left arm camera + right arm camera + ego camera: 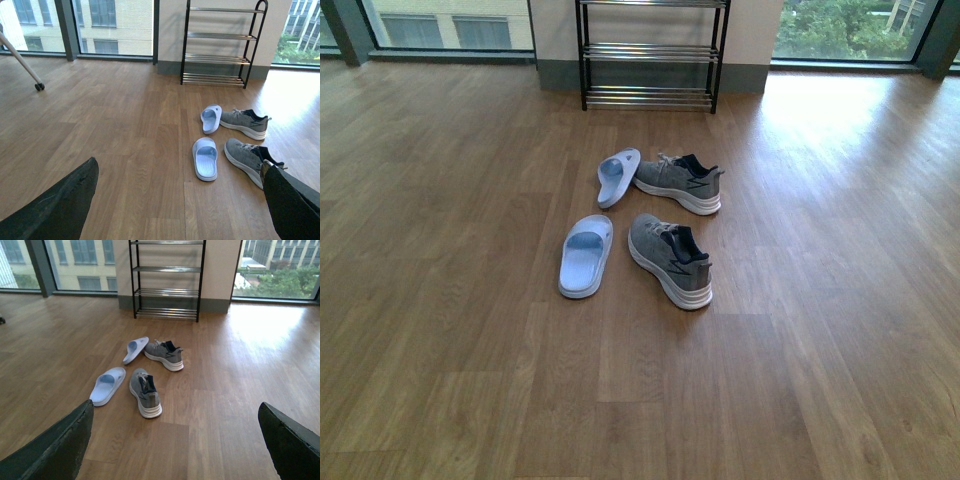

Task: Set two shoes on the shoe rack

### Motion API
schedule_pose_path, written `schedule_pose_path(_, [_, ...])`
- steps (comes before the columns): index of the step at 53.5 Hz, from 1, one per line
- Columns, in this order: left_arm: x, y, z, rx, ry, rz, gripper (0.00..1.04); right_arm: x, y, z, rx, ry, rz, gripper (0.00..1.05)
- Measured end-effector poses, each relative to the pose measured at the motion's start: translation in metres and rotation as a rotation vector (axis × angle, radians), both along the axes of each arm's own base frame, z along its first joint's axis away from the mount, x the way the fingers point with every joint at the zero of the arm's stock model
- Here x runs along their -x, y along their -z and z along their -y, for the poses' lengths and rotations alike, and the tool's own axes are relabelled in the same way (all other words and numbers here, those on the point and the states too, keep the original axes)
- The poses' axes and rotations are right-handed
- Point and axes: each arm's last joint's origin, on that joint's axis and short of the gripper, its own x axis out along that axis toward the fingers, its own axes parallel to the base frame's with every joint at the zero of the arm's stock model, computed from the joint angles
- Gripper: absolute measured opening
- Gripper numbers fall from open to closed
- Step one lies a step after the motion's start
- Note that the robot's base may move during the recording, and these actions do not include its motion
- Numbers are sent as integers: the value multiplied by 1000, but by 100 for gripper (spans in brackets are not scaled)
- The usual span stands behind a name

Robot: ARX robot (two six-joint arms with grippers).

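Two grey knit sneakers with white soles lie on the wooden floor. The near shoe points away from me. The far shoe lies crosswise behind it. The black shoe rack with silver bars stands against the far wall, nothing on its visible tiers. My left gripper is open, high above the floor, its right finger covering the near shoe's heel. My right gripper is open too, above bare floor short of the shoes. Neither arm appears in the front view.
Two light blue slide slippers lie left of the sneakers: one flat, one tilted against the far shoe. A wheeled white leg stands far left. Windows flank the rack.
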Motion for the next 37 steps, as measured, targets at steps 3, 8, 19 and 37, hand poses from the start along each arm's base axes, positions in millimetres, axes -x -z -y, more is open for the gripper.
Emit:
schedule_pose_path(3, [0,0,0,0,0,0,95,0,0,0,0,0,0,95])
schedule_pose_path(8, [0,0,0,0,4,0,95,0,0,0,-1,4,0,95])
schedule_pose_path(19, [0,0,0,0,3,0,95,0,0,0,-1,3,0,95])
schedule_pose_path(37, [0,0,0,0,3,0,95,0,0,0,-1,1,1,95])
